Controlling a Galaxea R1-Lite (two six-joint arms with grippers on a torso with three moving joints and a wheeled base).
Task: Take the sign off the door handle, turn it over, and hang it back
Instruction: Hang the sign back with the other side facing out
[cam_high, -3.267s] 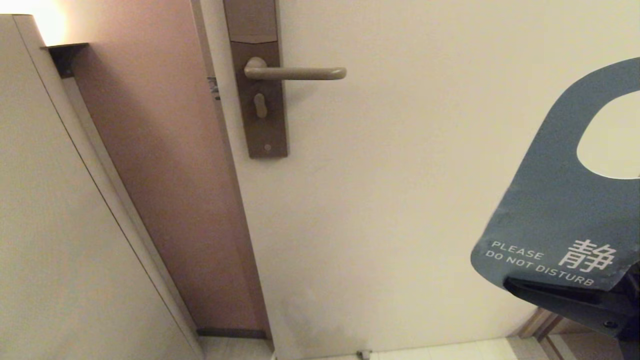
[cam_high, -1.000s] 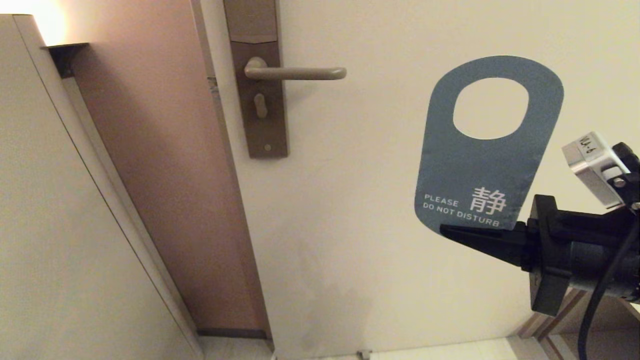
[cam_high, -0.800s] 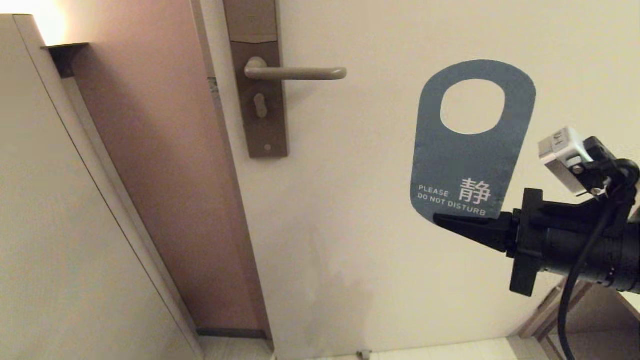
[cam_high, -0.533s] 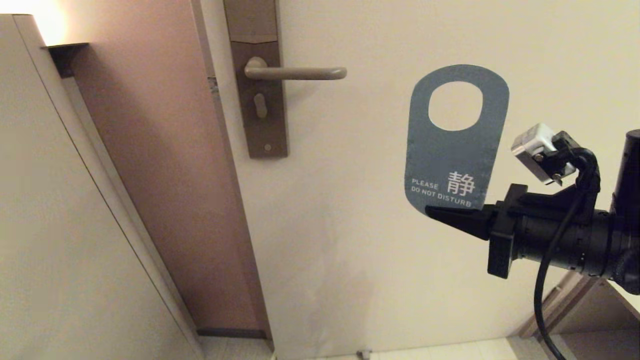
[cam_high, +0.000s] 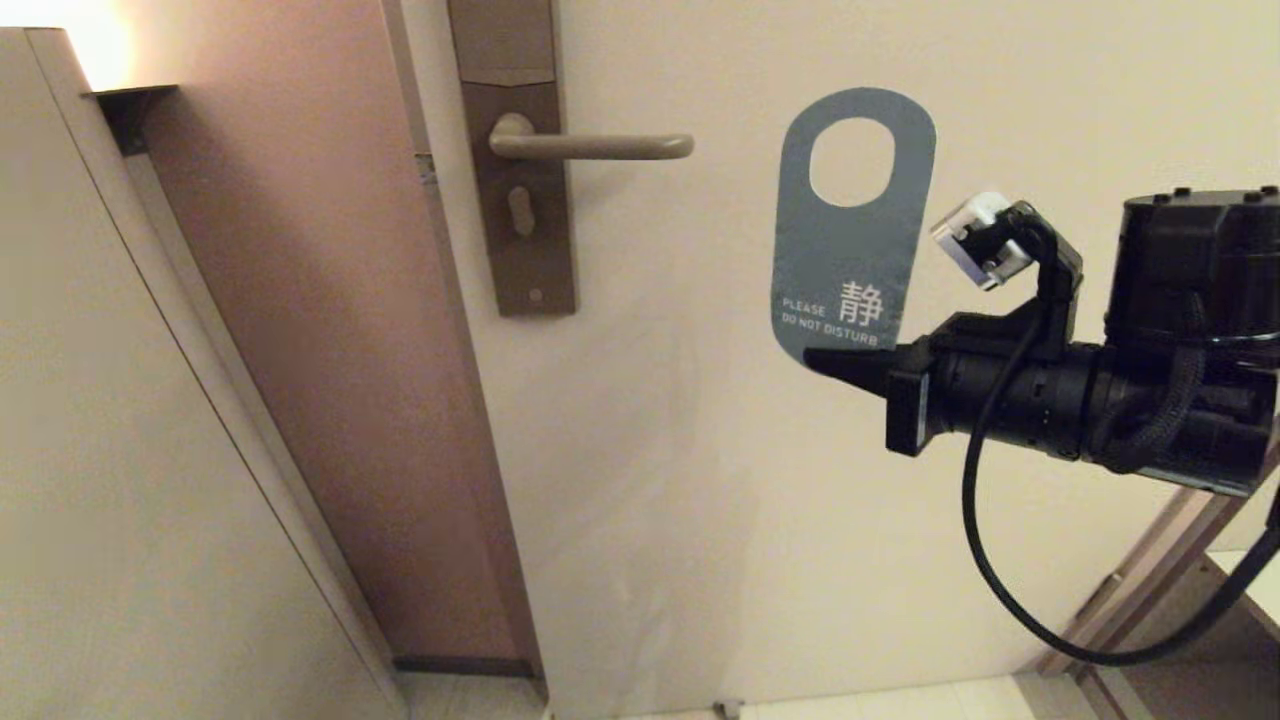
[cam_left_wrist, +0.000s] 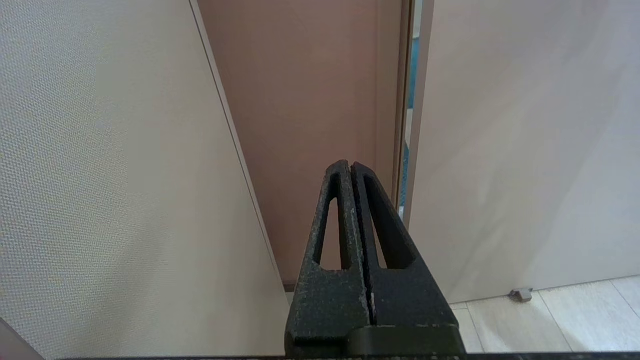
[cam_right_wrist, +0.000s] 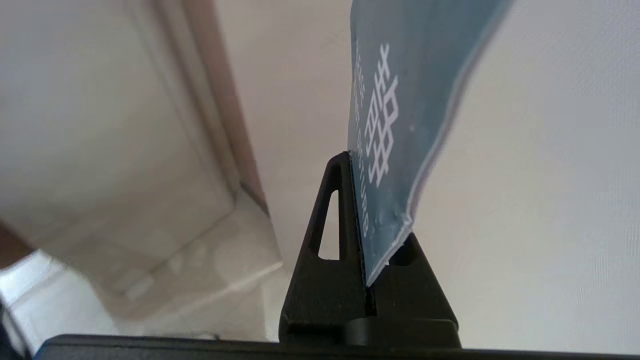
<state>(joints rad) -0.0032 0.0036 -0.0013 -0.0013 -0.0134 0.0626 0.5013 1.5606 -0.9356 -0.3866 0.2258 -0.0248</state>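
Since a second ago, the right gripper (cam_high: 835, 365) has moved to the left and up a bit, closer to the door handle (cam_high: 590, 146), and it took the sign (cam_high: 850, 250) along with it. More of the black right arm (cam_high: 1090, 400) shows now than before.

At the far left stands a pale wall (cam_high: 100, 450). Next to it is the brown door frame (cam_high: 330, 350). The left gripper (cam_left_wrist: 356, 210) is out of the head camera's view, with its two fingers (cam_left_wrist: 332, 220) pressed together and nothing between them.

Next comes the pale door (cam_high: 700, 450). Near its left edge is the tall brown lock plate (cam_high: 520, 200). The door handle sticks out level from the plate toward the right, and nothing hangs on it. The small keyhole knob (cam_high: 520, 210) sits just under it.

Farther right, the sign stands upright in front of the door, apart from the handle. Its oval hole (cam_high: 852, 162) is at the top, at about the height of the handle. The blue side faces out and reads "PLEASE DO NOT DISTURB". The right gripper is clamped on the sign's bottom edge, and its fingers point left. A small white camera (cam_high: 975, 240) sits on top of the arm, and a black cable (cam_high: 1010, 590) loops down below it.
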